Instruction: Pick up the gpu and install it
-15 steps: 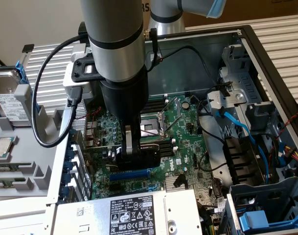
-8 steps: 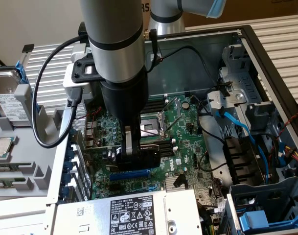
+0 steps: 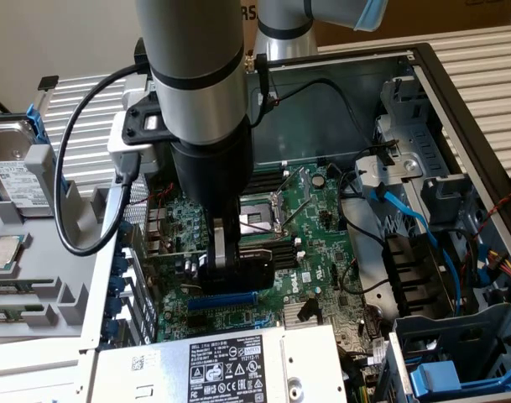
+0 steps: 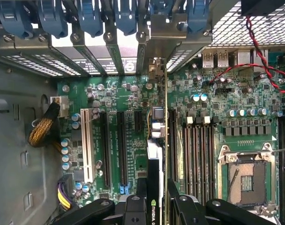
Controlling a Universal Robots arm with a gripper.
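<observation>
The gripper (image 4: 156,206), fingers half closed, pinches the gpu (image 4: 154,171) upright and edge-down just above the motherboard (image 4: 109,93), seemingly lined up for seating.
</observation>
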